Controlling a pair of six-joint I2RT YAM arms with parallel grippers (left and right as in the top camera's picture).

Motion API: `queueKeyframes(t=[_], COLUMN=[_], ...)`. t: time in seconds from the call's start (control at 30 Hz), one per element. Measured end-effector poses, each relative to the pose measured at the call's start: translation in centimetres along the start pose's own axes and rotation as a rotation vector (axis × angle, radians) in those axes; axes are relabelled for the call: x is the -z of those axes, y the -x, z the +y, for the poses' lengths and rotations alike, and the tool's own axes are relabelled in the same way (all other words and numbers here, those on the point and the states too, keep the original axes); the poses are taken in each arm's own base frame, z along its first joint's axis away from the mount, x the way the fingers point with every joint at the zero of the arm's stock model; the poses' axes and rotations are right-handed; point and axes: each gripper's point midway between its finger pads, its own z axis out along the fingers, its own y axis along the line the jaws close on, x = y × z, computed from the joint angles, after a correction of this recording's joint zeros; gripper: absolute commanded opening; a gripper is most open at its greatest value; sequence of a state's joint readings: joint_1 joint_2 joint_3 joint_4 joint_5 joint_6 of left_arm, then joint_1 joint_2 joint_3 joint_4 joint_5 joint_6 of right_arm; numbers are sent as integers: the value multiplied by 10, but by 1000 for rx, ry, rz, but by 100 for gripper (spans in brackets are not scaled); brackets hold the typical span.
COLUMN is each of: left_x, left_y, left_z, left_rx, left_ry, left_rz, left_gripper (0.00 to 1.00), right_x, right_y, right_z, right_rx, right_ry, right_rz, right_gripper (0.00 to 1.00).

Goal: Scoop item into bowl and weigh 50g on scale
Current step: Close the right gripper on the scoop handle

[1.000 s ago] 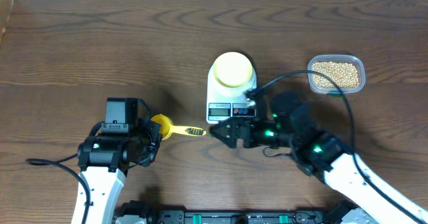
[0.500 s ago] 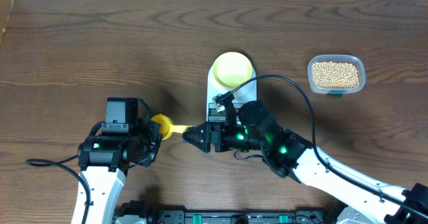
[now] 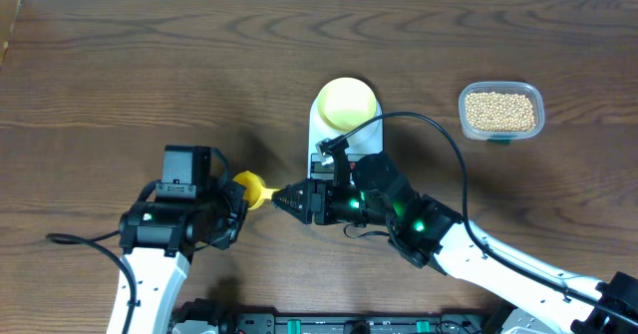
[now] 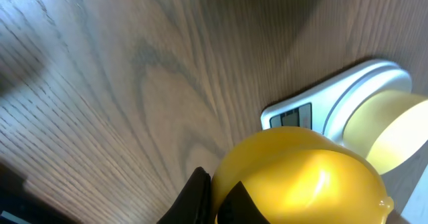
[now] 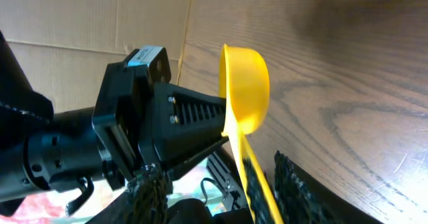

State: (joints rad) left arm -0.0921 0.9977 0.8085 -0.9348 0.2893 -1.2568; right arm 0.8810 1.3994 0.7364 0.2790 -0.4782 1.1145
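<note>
The yellow scoop (image 3: pixel 251 188) is between both grippers. My left gripper (image 3: pixel 235 200) is shut on the rim of its cup, which fills the lower right of the left wrist view (image 4: pixel 301 177). My right gripper (image 3: pixel 283 198) is open, and the scoop's handle (image 5: pixel 257 187) runs between its fingers, close to the right one. The pale yellow bowl (image 3: pixel 346 101) sits empty on the white scale (image 3: pixel 321 135). Both also show in the left wrist view: the bowl (image 4: pixel 388 127) and the scale (image 4: pixel 321 103). The beans (image 3: pixel 500 111) lie in a clear tub at the right.
The clear tub (image 3: pixel 538 100) stands right of the scale. My right arm (image 3: pixel 399 209) lies across the scale's front and hides part of its display. A black cable (image 3: pixel 439 135) arcs over the table beside the scale. Brown cardboard stands beyond the table edge (image 5: pixel 100 23).
My right gripper moved left from the scale's front to the scoop's handle. My left arm shifted slightly right, and the scoop moved with it.
</note>
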Motion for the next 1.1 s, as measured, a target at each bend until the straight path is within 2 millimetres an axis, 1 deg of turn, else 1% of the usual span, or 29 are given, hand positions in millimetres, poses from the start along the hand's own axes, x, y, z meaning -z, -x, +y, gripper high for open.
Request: queueKeyframes(t=[0.17,0.23,0.37,0.57,0.87,1.0,1.1], left_x=[-1,-1,-1,-1,-1,-1,-1], left_y=[-6,-8,-8,-8,-8,-8,-9], left_z=[0,-1,0,-1,-1,-1,-1], left_rx=[-26,-31,-32,-32,-31,-31,-31], left_ry=[3,4,4,4,3,3,3], left_rz=[12,15,15,16,19,19,19], left_gripper=[7,7,7,7,7,7,7], right_x=[0,0,0,0,-3,-4,-4], right_y=[0,0,1,0,-6,-6,-6], right_z=[0,0,0,0,2,2,1], right_rx=[-11,-15,-33,-34,-29,-28,-30], right_ry=[-1,-1,-2,-2,-5,-7,-9], right_rz=[-1,-2,-3,-3,1,-3,-4], right_gripper=[39,37,31,26,19,14,14])
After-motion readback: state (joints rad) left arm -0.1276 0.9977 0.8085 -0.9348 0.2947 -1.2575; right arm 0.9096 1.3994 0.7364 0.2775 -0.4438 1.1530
